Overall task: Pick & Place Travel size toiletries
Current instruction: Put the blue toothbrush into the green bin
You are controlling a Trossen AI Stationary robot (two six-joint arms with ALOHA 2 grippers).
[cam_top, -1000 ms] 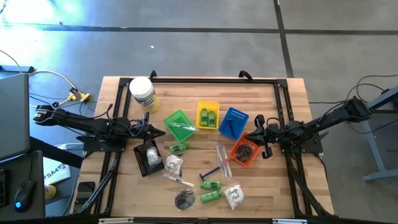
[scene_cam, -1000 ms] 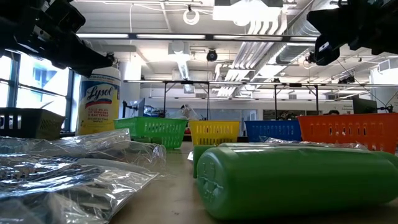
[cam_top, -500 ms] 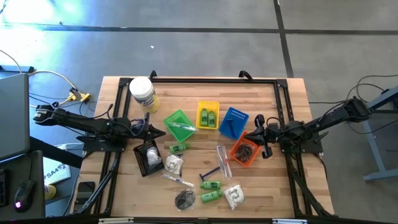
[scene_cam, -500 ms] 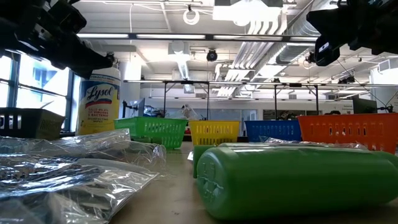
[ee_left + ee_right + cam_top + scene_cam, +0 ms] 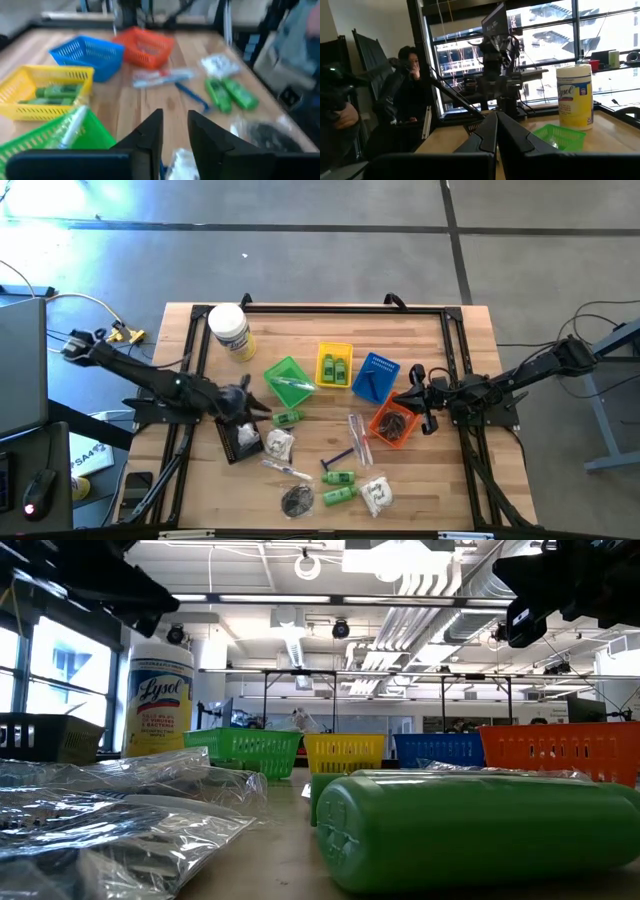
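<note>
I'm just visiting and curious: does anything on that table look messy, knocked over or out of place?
Nothing looks spilled or broken. The green basket sits at an angle near the square yellow basket, and several toiletries lie scattered outside the baskets, such as two green bottles and a white sachet near the front edge.

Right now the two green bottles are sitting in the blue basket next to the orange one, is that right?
Not quite. The two green bottles are in the yellow basket, not the blue basket. The blue one does sit next to the orange basket. The high view shows it, and the left wrist view agrees.
</note>
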